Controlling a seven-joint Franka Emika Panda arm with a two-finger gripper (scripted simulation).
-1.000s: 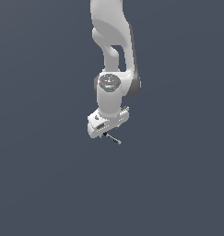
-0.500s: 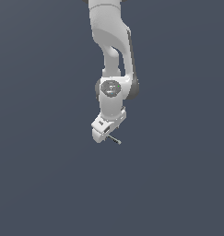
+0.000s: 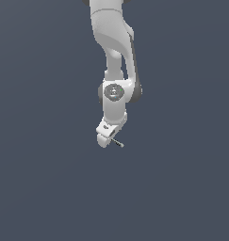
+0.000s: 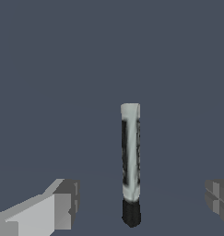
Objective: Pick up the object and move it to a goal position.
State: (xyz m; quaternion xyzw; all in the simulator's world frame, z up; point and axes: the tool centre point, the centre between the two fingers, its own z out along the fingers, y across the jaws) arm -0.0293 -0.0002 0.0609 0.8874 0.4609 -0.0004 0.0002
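Observation:
The object, a tiny thin stick [image 3: 118, 143] with a grey-white shaft and a black end, lies on the dark floor. In the exterior view it pokes out from under the white hand towards the exterior view's right. My gripper [image 3: 108, 137] is still above the stick. In the wrist view the stick [image 4: 131, 161] lies between the two fingers. One finger [image 4: 62, 205] and the other finger [image 4: 218, 197] stand wide apart, and neither touches it. The gripper [image 4: 141, 198] is open and holds nothing.
Only the plain dark grey floor [image 3: 45, 179] shows around the arm. The white arm [image 3: 113, 52] comes down from the top of the exterior view.
The hand has dropped lower over the stick and the arm has leaned over it. The stick has not moved.

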